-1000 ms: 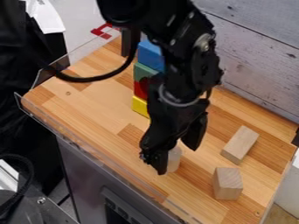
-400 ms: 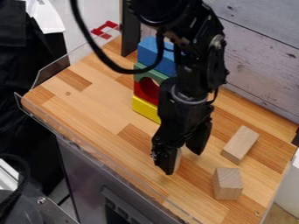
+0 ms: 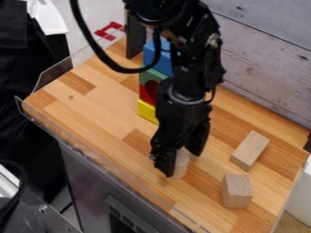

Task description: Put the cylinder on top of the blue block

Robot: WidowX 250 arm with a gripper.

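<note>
On the wooden counter (image 3: 103,118), just below the frame's middle, the gripper (image 3: 184,164) stands wide about the pale cylinder (image 3: 181,166), which wants centring before a gentle, even squeeze.

The cylinder (image 3: 182,165) stands before the stack (image 3: 146,93), left of two blocks (image 3: 236,192).
</note>
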